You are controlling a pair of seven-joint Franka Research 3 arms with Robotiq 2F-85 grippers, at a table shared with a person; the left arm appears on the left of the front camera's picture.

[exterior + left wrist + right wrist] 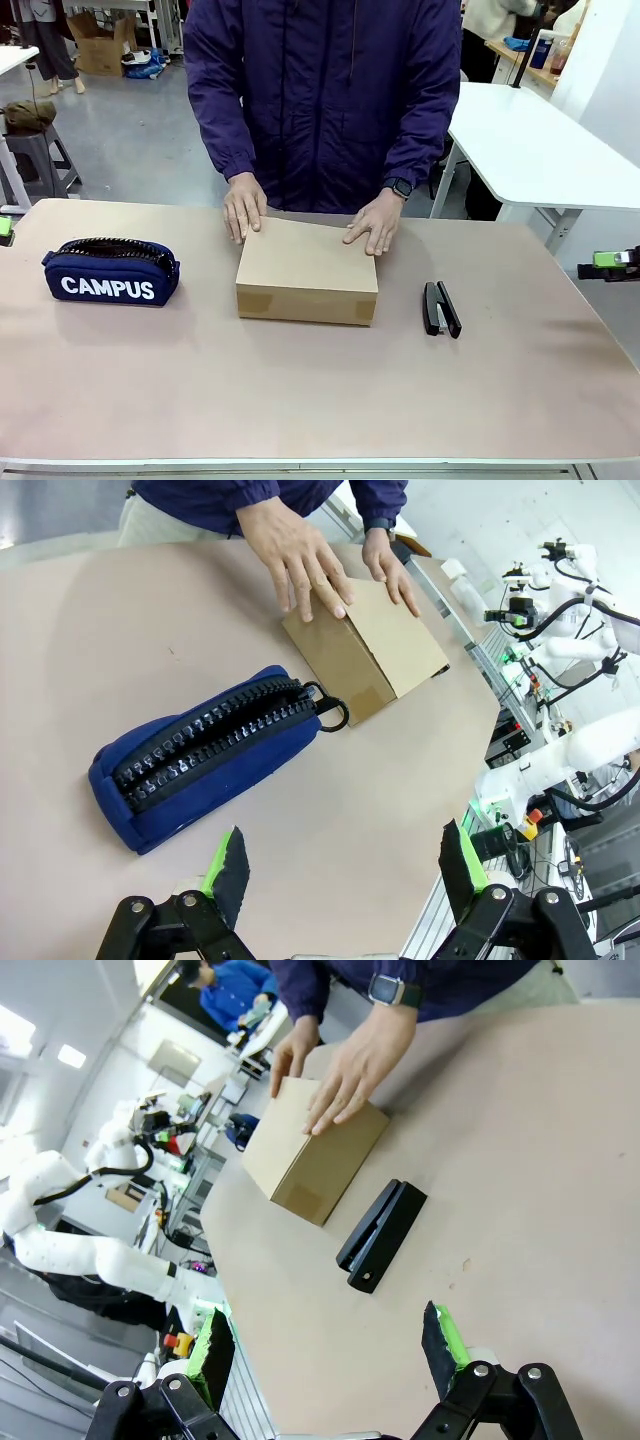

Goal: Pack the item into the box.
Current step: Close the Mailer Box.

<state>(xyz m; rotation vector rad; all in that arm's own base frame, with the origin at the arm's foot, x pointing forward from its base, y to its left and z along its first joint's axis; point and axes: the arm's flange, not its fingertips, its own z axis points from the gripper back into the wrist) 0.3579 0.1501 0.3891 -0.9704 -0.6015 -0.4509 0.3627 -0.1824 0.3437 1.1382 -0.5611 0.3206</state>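
The brown cardboard box [305,268] lies shut in the middle of the table, with a person's two hands [244,205] resting on its far edge. It also appears in the left wrist view [385,645] and in the right wrist view [300,1155]. The item is in view. My left gripper [345,865] stands open and empty above the table's left end, near the pouch, and its tip peeks in at the front view's left edge [4,229]. My right gripper [325,1345] is open and empty off the right end [608,262].
A navy pouch [110,270] lettered CAMPUS lies left of the box. A black stapler [441,308] lies to the box's right. The person stands at the far side. Bare tabletop [320,400] stretches along the near edge.
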